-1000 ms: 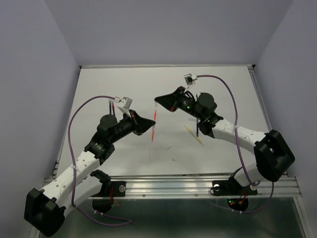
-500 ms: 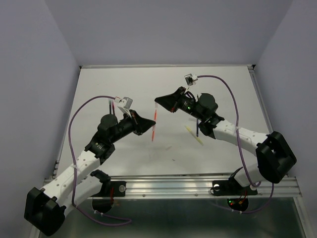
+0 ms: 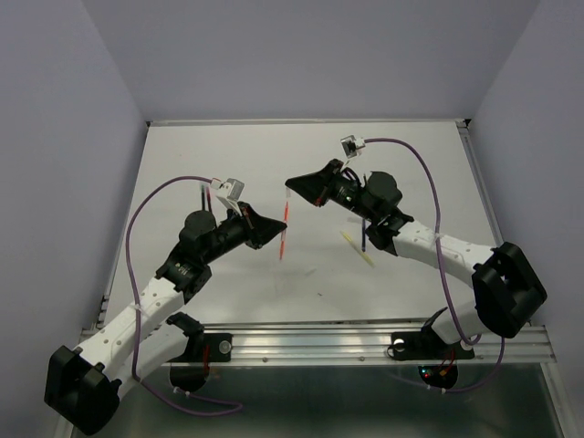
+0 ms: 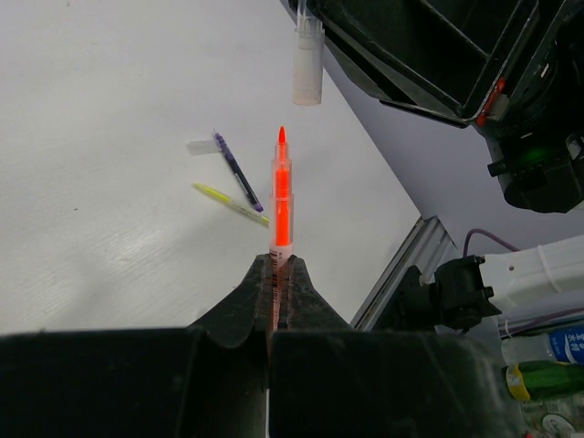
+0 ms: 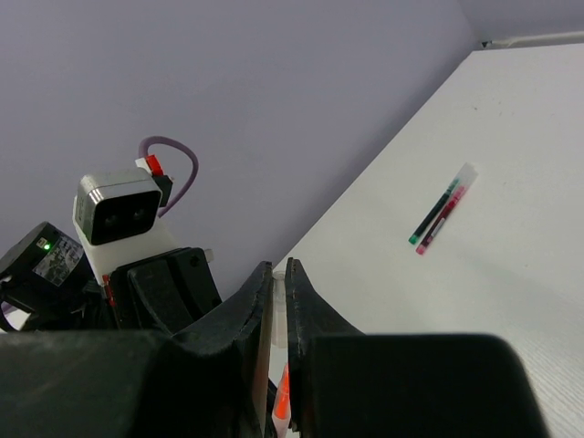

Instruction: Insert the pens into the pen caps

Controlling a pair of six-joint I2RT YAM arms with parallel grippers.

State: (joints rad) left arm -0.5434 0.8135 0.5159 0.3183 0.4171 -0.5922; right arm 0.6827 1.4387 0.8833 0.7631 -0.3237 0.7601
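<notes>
My left gripper point(image 3: 276, 229) point(image 4: 280, 263) is shut on the middle of an orange-red pen point(image 3: 284, 228) point(image 4: 282, 196), which points tip-first toward the right gripper. My right gripper point(image 3: 290, 188) point(image 5: 279, 268) is shut on a pale translucent pen cap point(image 4: 307, 64) point(image 5: 278, 310). In the left wrist view the pen's tip sits a short gap below the cap's open end and slightly left of it. The same pen point(image 5: 282, 394) shows below the cap in the right wrist view.
A dark blue pen point(image 4: 237, 171) point(image 3: 364, 235), a yellow pen point(image 4: 228, 203) point(image 3: 358, 247) and a loose cap point(image 4: 199, 146) lie on the white table under the right arm. A green pen point(image 5: 432, 217) and a red pen point(image 5: 446, 217) lie side by side farther off.
</notes>
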